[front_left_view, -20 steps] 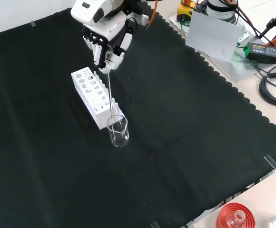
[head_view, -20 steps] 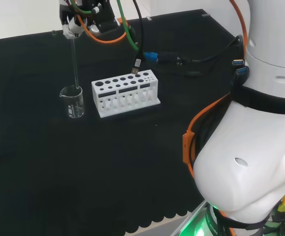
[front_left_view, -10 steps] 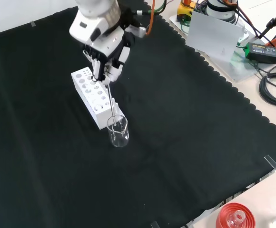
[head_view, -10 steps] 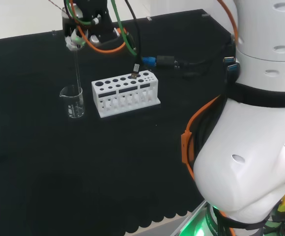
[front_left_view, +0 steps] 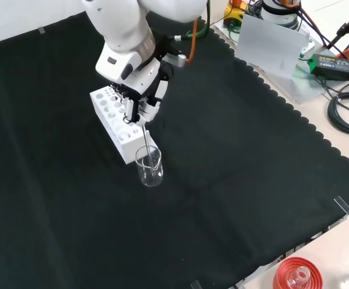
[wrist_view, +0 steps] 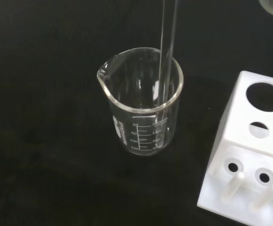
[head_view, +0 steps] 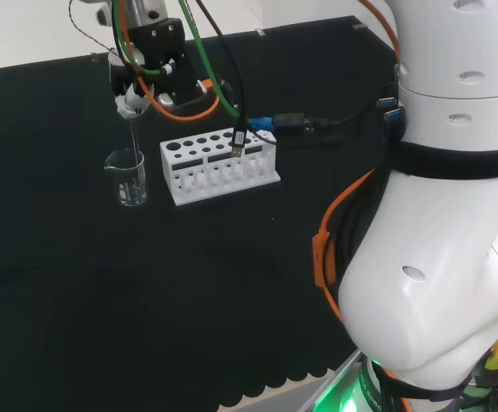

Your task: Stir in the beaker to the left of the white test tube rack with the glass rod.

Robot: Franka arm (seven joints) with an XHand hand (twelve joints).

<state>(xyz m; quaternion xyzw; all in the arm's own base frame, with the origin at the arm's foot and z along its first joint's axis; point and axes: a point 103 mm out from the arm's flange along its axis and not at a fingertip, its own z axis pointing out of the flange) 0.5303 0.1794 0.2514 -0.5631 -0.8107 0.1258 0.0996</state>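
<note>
A small clear glass beaker (head_view: 129, 177) (front_left_view: 149, 167) (wrist_view: 143, 104) stands on the black cloth just left of the white test tube rack (head_view: 220, 163) in the head view. Directly above the beaker, the hand (head_view: 134, 83) (front_left_view: 138, 99) is shut on the top of a glass rod (head_view: 135, 137) (front_left_view: 147, 142) (wrist_view: 165, 52). The rod hangs nearly upright. Its lower end is inside the beaker, close to the wall on the rack's (wrist_view: 249, 155) side. The beaker looks empty of liquid in the wrist view.
The rack (front_left_view: 117, 123) stands close beside the beaker. A blue plug and black cables (head_view: 288, 107) hang from the arm in the head view. A red ribbed stand (front_left_view: 296, 275) sits at the cloth's near edge in the front view, and the arm's white links (head_view: 446, 249) fill the head view's right.
The hand has come down toward the beaker, and the rod has sunk deeper into it. The beaker and the rack have stayed where they were.
</note>
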